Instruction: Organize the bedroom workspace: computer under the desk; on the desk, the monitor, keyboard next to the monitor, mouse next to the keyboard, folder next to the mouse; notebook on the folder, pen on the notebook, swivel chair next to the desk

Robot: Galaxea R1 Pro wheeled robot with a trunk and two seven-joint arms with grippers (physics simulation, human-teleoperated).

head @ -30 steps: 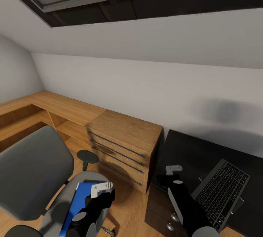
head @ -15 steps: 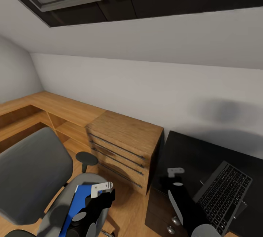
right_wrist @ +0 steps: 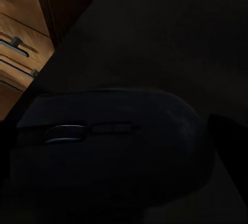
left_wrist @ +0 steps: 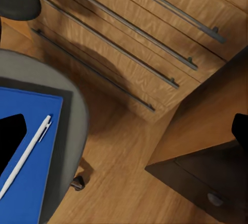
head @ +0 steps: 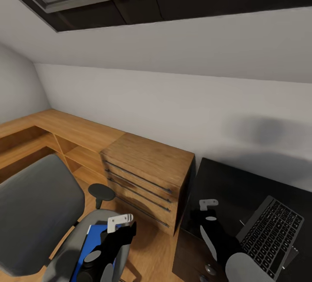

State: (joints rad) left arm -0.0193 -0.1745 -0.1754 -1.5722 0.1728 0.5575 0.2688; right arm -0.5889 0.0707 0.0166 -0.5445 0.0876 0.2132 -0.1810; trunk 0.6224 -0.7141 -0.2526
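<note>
The grey swivel chair (head: pixel 37 212) stands at the lower left, and the blue folder (head: pixel 93 241) lies on its seat. In the left wrist view the white pen (left_wrist: pixel 26 154) rests on the folder (left_wrist: pixel 36 182). My left gripper (head: pixel 125 229) hangs open above the seat's edge. The black desk (head: pixel 234 186) is at the lower right with the keyboard (head: pixel 272 235) on it. My right gripper (head: pixel 204 211) is over the desk's near corner, shut on the dark mouse (right_wrist: pixel 108 146). The notebook, monitor and computer are out of view.
A light-wood dresser (head: pixel 149 173) with long bar handles stands between chair and desk, and a low wooden shelf (head: pixel 60 134) runs along the wall to the left. The desk's drawer knob (left_wrist: pixel 214 198) shows near the wood floor (left_wrist: pixel 124 182). A sloped ceiling hangs overhead.
The whole picture has shifted, so the camera has moved: the keyboard and desk sit further right and lower. Both arms keep their pose.
</note>
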